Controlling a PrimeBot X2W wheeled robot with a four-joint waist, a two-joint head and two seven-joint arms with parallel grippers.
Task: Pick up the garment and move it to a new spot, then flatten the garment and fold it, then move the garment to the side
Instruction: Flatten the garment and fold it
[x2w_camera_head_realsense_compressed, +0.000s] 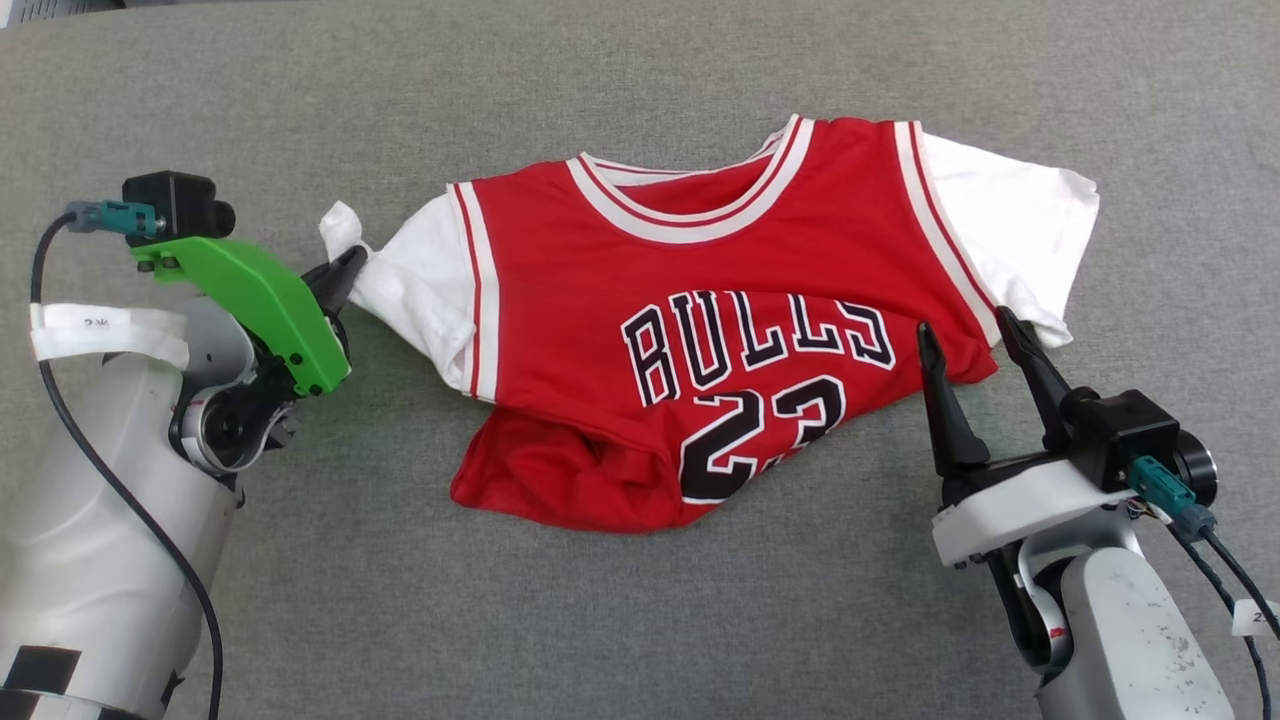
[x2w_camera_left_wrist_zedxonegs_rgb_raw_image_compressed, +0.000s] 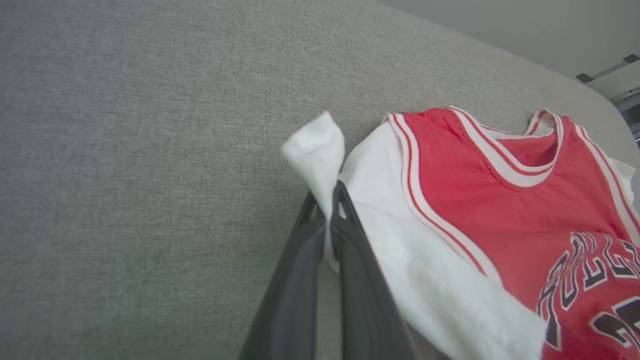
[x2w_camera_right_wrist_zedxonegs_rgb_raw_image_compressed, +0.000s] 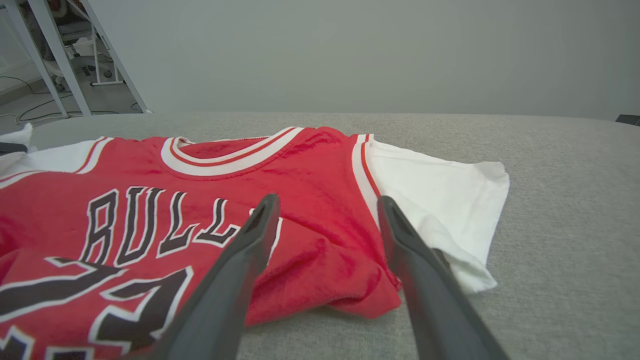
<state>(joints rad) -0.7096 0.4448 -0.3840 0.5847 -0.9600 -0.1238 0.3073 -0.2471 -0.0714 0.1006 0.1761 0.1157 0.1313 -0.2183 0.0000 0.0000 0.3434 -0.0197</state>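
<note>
One garment (x2w_camera_head_realsense_compressed: 720, 330) and two grippers, that's the whole count. It's a red jersey-style shirt with a smooth, slightly shiny body and two short white sleeves in a softer matte knit. White-and-red striped trim runs round the neck and both armholes, and the black "BULLS" and 23 are outlined in white. It lies face up in the middle of the grey cloth surface (x2w_camera_head_realsense_compressed: 300, 600), which has a fine woven texture. It isn't flat though: the bottom hem is bunched and rolled at the robot's left, so the fold swallows the lower part of the 23.

The left gripper (x2w_camera_head_realsense_compressed: 343, 275) has its two long dark fingers pressed together on the tip of the left sleeve (x2w_camera_head_realsense_compressed: 420, 290). A small white tuft pokes out past the fingertips, and the sleeve is drawn to a point toward them. In the left wrist view you can see the cloth sandwiched between the two fingers (x2w_camera_left_wrist_zedxonegs_rgb_raw_image_compressed: 350, 240).

The right gripper (x2w_camera_head_realsense_compressed: 965, 325) has its two fingers spread wide with nothing between them. The tips sit at the red side edge just below the right sleeve (x2w_camera_head_realsense_compressed: 1010, 230), which lies spread out, roughly square. Whether the tips touch the fabric, I can't tell.
</note>
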